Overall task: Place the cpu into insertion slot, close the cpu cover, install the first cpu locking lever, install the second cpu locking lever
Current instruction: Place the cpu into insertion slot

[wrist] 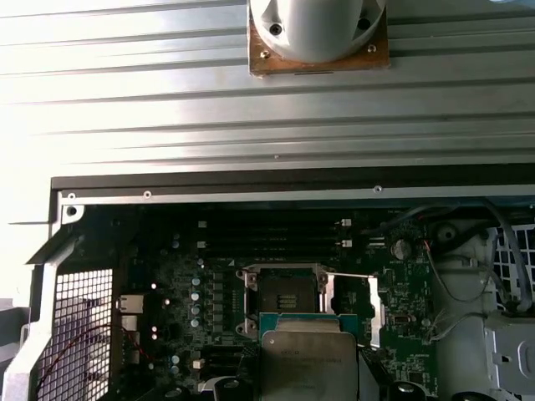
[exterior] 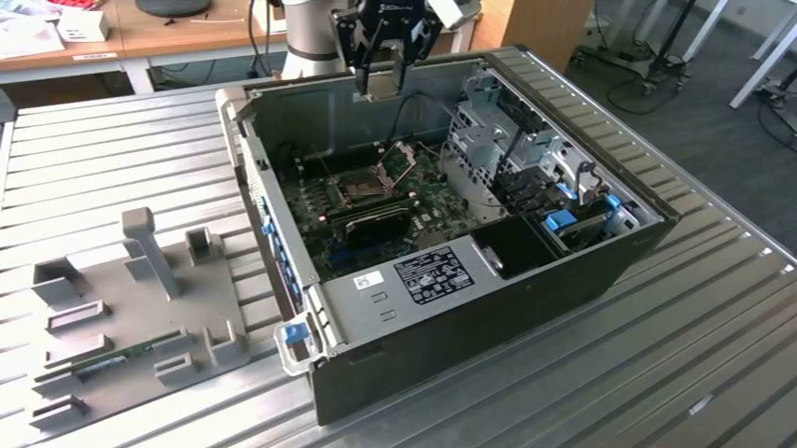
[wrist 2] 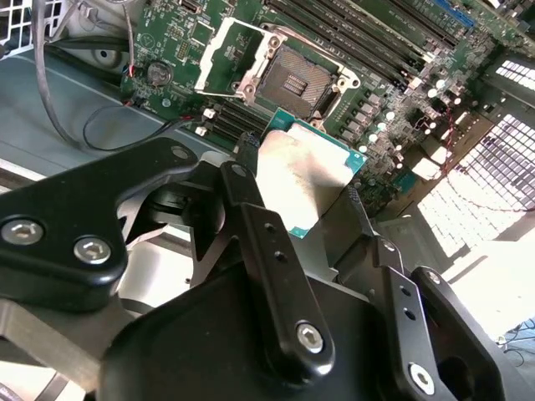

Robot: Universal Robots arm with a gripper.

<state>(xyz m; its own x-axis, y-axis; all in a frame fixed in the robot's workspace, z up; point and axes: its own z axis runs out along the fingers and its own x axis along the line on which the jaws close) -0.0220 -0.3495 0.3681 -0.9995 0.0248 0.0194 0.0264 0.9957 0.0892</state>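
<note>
gripper (wrist 2: 301, 175) clamped on cpu (wrist 2: 316, 190) | cpu held above insertion slot (wrist 2: 292, 79), not touching | cpu cover (wrist 2: 212, 58) swung open

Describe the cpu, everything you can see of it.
The cpu is a flat square chip with a dull grey metal lid marked by pale smears, and a green board edge showing around it. The jaws of the gripper clamp it at two opposite sides. It hangs clear of the green motherboard, metal top towards the wrist cameras. The insertion slot lies open and empty beyond it.
</note>
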